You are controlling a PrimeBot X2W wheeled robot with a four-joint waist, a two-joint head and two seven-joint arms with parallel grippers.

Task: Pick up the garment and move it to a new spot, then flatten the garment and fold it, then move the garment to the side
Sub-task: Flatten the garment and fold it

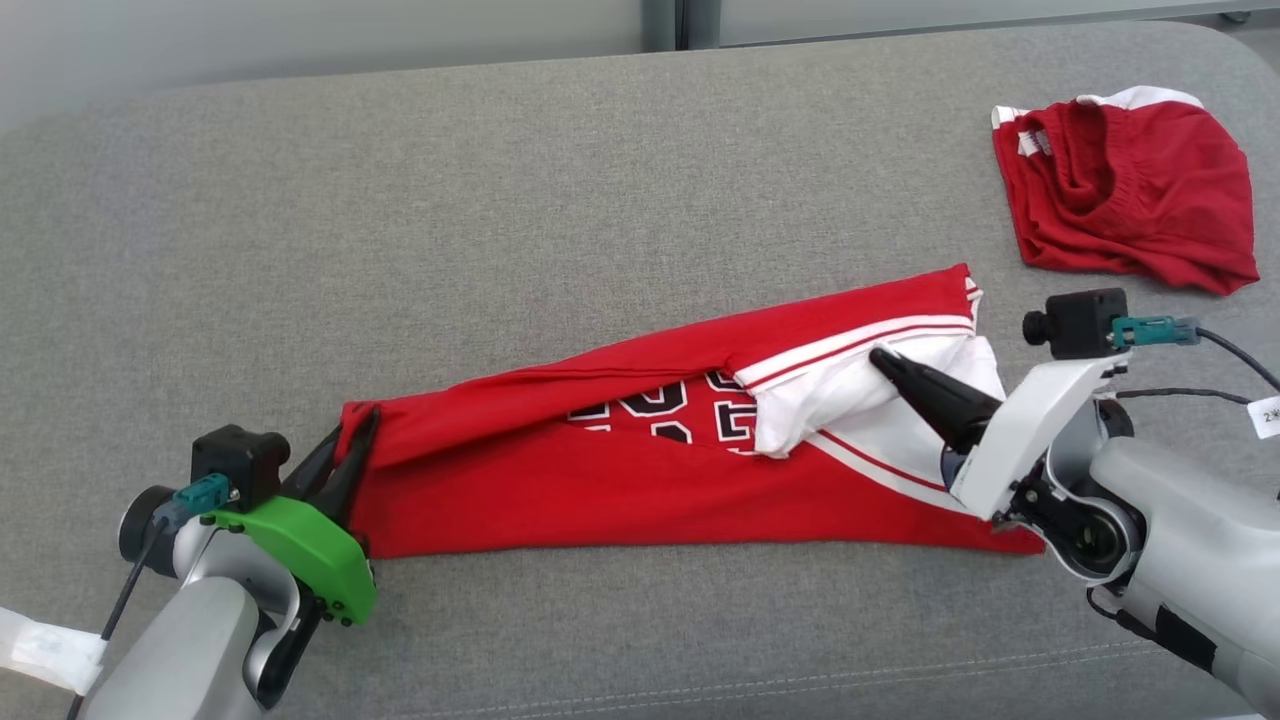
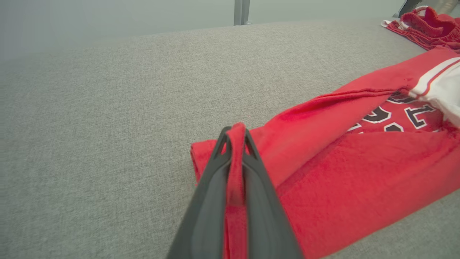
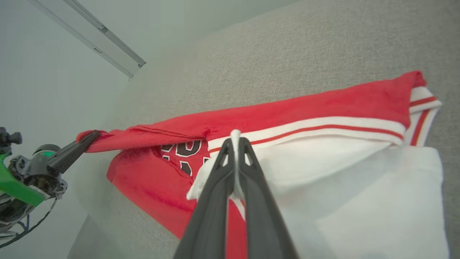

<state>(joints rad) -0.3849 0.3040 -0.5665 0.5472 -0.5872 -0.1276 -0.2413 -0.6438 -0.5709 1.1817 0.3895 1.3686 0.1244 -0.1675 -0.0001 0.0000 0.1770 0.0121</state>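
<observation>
Finding 1, location of the work. The garment [image 1: 620, 470], a red jersey with black lettering [image 1: 660, 410] and a white panel [image 1: 830, 395], lies on the grey worktop [image 1: 500, 200]. In the head view it forms a long band across the centre, running from 8 o'clock up towards 2 o'clock. Its far long edge is turned over towards the middle and partly covers the lettering.

Finding 2, left gripper [image 1: 368, 415]. It sits at 8 o'clock at the garment's left end. The left wrist view shows its fingers [image 2: 215, 169] closed tight on a ridge of red cloth that stands between them.

Finding 3, right gripper [image 1: 880, 356]. It enters from 4 o'clock and reaches the white panel near the garment's right end. The right wrist view shows a thin fold of white cloth nipped between its closed fingers [image 3: 221, 169].

Finding 4, reason for the hold. Each gripper pinches one end of the band, so the cloth between them is drawn fairly straight. In my judgement this keeps the edge taut so that both ends can be carried over together in a lengthwise fold. The fold appears to be in hand but not complete.

Finding 5, other items. A second red garment [image 1: 1125, 190] lies folded at 2 o'clock, apart from the work. It may mark the side spot, though that cannot be confirmed.

Risk: the right pinch takes little cloth and could slip under tension.
</observation>
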